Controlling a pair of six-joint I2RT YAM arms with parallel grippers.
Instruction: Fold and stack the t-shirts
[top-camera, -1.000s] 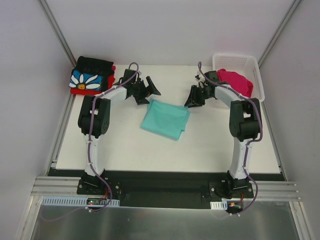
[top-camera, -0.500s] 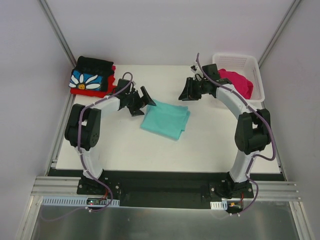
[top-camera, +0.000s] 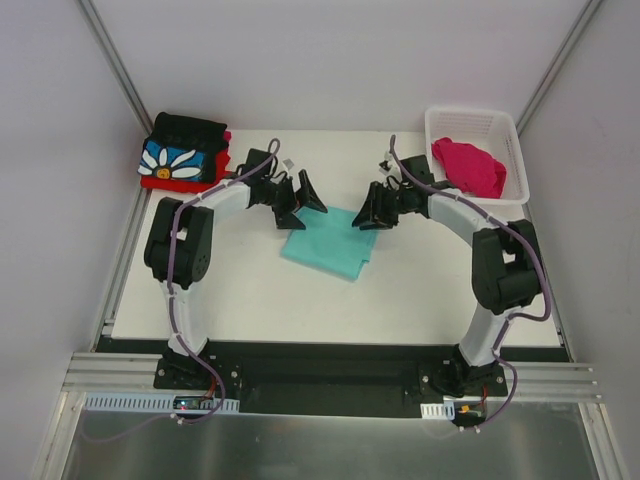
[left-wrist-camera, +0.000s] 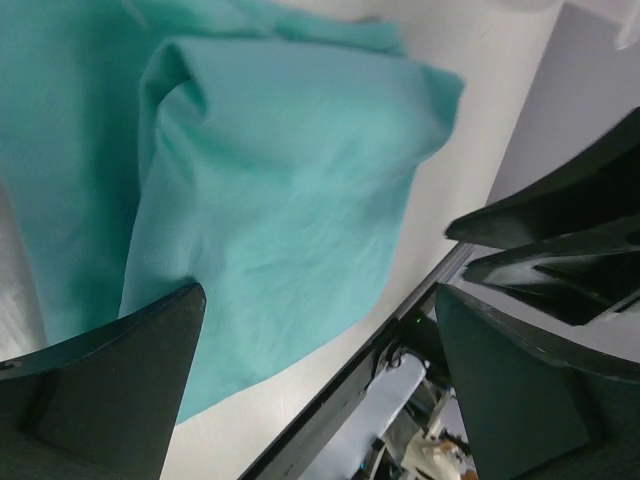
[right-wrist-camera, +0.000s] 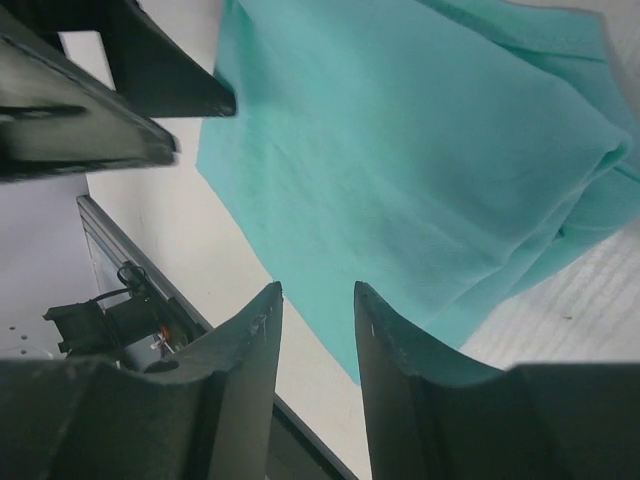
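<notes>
The black t-shirt (top-camera: 182, 140) carries a white daisy with a yellow centre on a blue panel, facing up. It sits folded on the red t-shirt (top-camera: 168, 183) at the far left corner of the table (top-camera: 250, 290). Only a red strip shows along the near and right edges.

The magenta-pink t-shirt (top-camera: 470, 165) lies bunched in the white lattice basket (top-camera: 470, 112) at the far right, its lower part hidden by the basket wall.

The mint-teal t-shirt (top-camera: 330, 245) lies folded into a rough square at mid-table, smooth on top, its layered edges loose and slightly puffed in the wrist views, which cut it off on several sides. Its two far corners sit under the arms' black fingers in the top view.

The left gripper (top-camera: 303, 205) hangs over the far left corner, fingers spread wide and holding nothing. The right gripper (top-camera: 365, 215) is at the far right corner, its fingers parted by a narrow gap with nothing between them. Neither touches the cloth.
</notes>
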